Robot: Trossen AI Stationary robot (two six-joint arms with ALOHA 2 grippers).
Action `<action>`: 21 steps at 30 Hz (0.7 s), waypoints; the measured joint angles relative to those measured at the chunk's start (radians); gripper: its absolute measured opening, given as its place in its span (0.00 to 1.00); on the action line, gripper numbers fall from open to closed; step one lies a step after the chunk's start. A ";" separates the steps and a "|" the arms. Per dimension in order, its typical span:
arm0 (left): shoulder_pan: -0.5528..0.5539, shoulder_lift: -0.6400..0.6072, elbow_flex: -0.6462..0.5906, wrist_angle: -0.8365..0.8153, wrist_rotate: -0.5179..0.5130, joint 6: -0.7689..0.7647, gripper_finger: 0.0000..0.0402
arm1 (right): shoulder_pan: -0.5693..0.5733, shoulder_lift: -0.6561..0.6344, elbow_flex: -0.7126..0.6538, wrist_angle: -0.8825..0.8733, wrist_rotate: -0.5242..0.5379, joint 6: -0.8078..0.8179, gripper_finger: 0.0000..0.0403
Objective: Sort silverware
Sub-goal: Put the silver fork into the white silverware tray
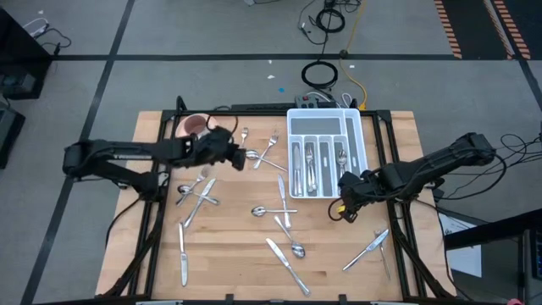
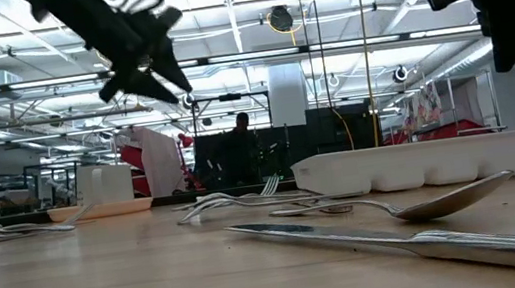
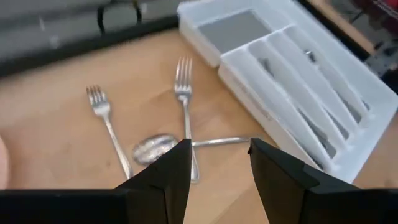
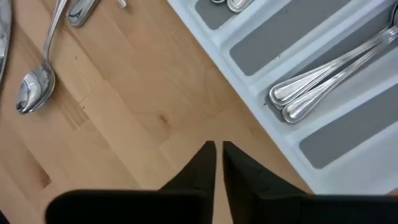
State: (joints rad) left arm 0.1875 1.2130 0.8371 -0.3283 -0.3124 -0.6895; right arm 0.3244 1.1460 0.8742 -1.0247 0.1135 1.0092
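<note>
While some pieces already lie in the long compartments of the white tray (image 1: pixel 326 119), you can see that most of the silverware (image 1: pixel 284 222) is not yet sorted: forks, spoons and knives are scattered over the desk (image 1: pixel 237 271), from the pair of forks (image 3: pixel 183 106) near the tray's left side to the pieces close to the front right corner. I judge the task is at an early or middle stage, with more left than done. Your left gripper (image 3: pixel 217 165) hangs above a spoon (image 3: pixel 155 147) and a fork that cross each other just left of the tray; its fingers are spread and hold nothing. Your right gripper (image 4: pixel 217 155) hovers over bare wood just beside the tray's front right corner, fingers pressed almost together and empty. A pink bowl (image 1: pixel 194 124) stands at the back left of the desk, near the left arm. The crossed pieces may disturb each other when you lift one, so choose the upper one first. Beyond the desk, the low view shows a person far off in the room.
</note>
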 joint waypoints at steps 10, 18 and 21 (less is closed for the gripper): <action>0.130 0.078 0.001 -0.414 0.299 0.000 0.42 | 0.011 -0.002 0.000 -0.026 0.023 -0.008 0.27; 0.043 -0.040 -0.023 -0.729 0.191 -0.083 0.42 | 0.033 -0.002 -0.002 -0.028 0.114 -0.031 0.31; 0.051 -0.102 -0.053 -0.674 0.168 -0.074 0.42 | 0.033 -0.002 -0.002 -0.028 0.134 -0.047 0.31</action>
State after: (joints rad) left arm 0.2385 1.1110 0.7842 -1.0026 -0.1447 -0.7633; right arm 0.3576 1.1442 0.8726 -1.0525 0.2477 0.9620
